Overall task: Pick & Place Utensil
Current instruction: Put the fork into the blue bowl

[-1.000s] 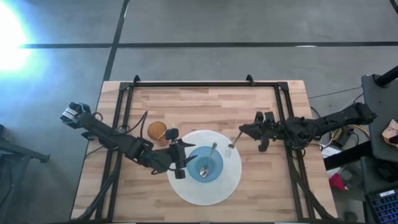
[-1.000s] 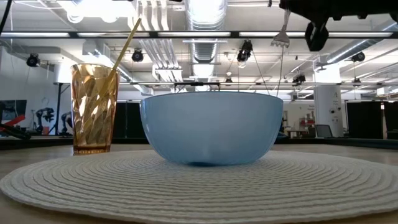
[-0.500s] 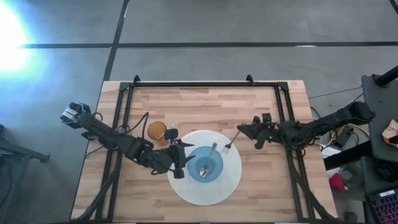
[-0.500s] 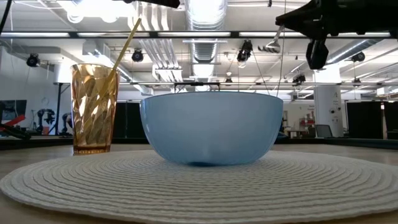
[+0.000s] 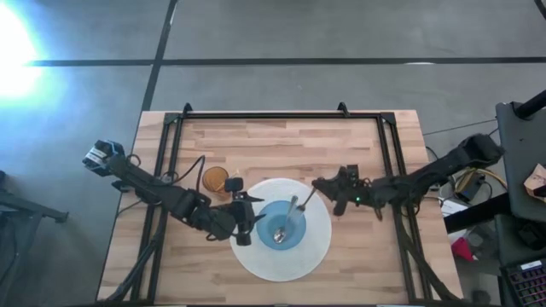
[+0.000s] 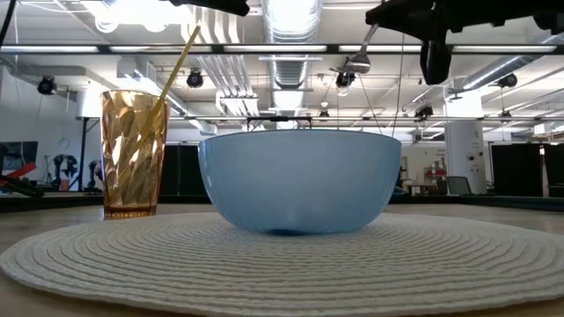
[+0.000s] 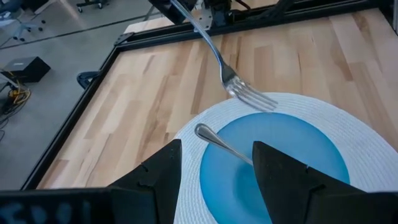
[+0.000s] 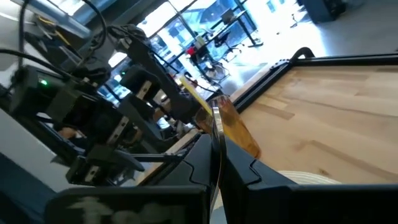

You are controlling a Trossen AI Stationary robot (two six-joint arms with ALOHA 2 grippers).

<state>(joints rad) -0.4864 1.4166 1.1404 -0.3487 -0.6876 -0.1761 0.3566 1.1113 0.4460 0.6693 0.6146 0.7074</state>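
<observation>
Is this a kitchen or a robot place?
Probably a robot lab or workshop, not a kitchen. Bare pipes and ducts run across the high ceiling, the wooden table sits on a grey concrete floor, and cables lie beside it.

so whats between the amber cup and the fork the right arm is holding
In the high view, the left gripper sits between the amber cup and the fork, just off the blue bowl, whose near rim and spoon also lie there.

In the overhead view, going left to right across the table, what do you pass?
Amber cup → left gripper → blue bowl with a spoon in it → fork → right gripper.
</observation>
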